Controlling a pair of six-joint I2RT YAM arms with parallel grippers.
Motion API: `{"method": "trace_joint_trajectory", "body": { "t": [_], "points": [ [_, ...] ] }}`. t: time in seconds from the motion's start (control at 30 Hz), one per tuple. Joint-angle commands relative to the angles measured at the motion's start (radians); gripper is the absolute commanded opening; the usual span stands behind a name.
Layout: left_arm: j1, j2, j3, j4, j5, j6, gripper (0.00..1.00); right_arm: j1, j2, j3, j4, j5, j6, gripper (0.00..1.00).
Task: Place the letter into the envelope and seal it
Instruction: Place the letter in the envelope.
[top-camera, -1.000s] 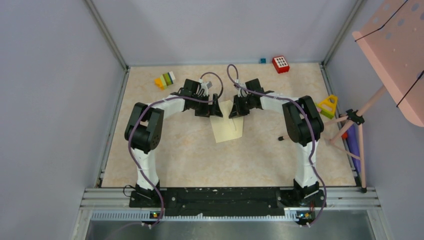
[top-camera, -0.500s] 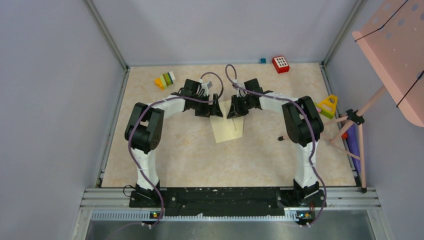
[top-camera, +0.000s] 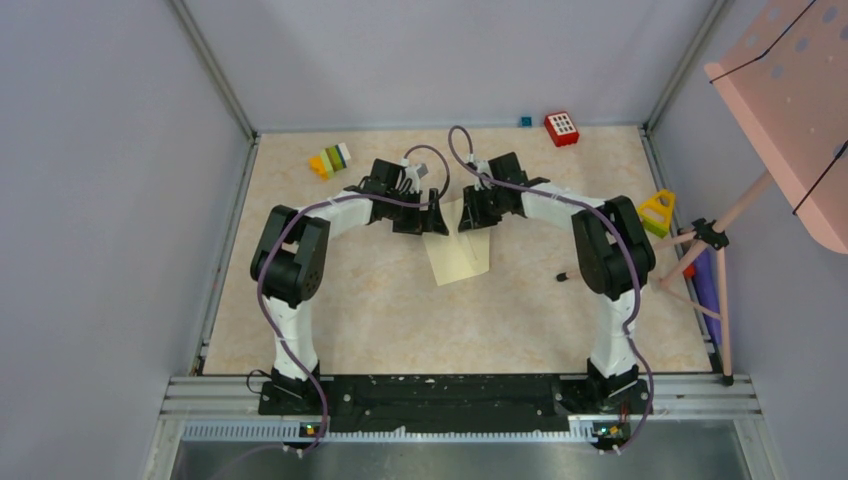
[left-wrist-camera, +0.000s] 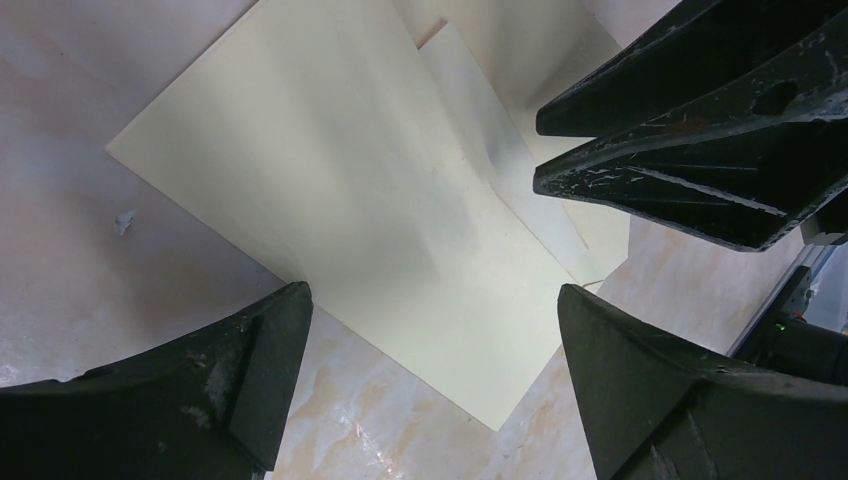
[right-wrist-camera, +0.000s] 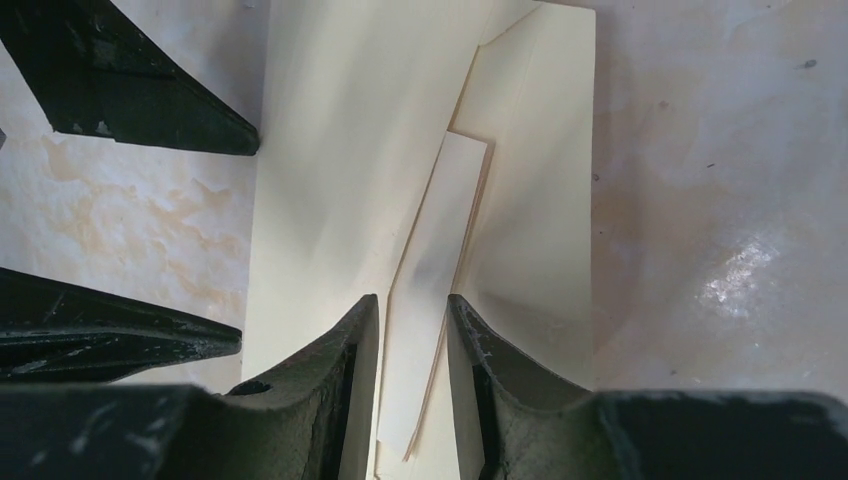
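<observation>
From above, the envelope (top-camera: 462, 262) lies flat in the middle of the desk (top-camera: 380, 310). Both arms bend in over its far end, with the left claw (top-camera: 434, 222) and right claw (top-camera: 470, 218) near each other, tips down at the paper. This view gives the layout and nothing finer. How the claws stand, and whether anything sits in the envelope, is too small to tell.

The left wrist camera looks down between its own fingers. They are spread wide to either side of one envelope corner and hold nothing; whether they touch the desk I cannot tell. The right claw shows at the upper right, tips low over the sheet. The paper is layered there, but I cannot tell from here which layer is which.

The right wrist camera shows what the others miss. A narrow strip, the letter (right-wrist-camera: 440, 240), lies slantwise on the envelope with pale paper on both sides of it, and seems partly tucked in. The right claw is parted only a little and the letter shows through the gap; I judge it is not pinched. The left claw's fingers show at the left edge, well apart.

So the step in hand is the insertion, and I'd say it is partway done. The next move calls for nudging the letter fully inside while the envelope is kept from sliding. After that the flap needs folding down and pressing.
</observation>
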Motion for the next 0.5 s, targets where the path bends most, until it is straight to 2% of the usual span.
{"method": "trace_joint_trajectory", "body": {
  "t": [0.0, 0.33, 0.47],
  "points": [
    [0.000, -0.042, -0.012, 0.012, 0.016, 0.000, 0.98, 0.011, -0.064, -0.010, 0.009, 0.035, -0.024, 0.28],
    [0.001, -0.035, -0.002, 0.007, 0.025, -0.006, 0.98, 0.009, -0.052, -0.038, 0.047, 0.053, -0.033, 0.24],
    [0.002, -0.031, -0.001, 0.016, 0.032, -0.015, 0.98, 0.010, -0.029, -0.031, 0.056, 0.019, -0.018, 0.12]
  ]
}}
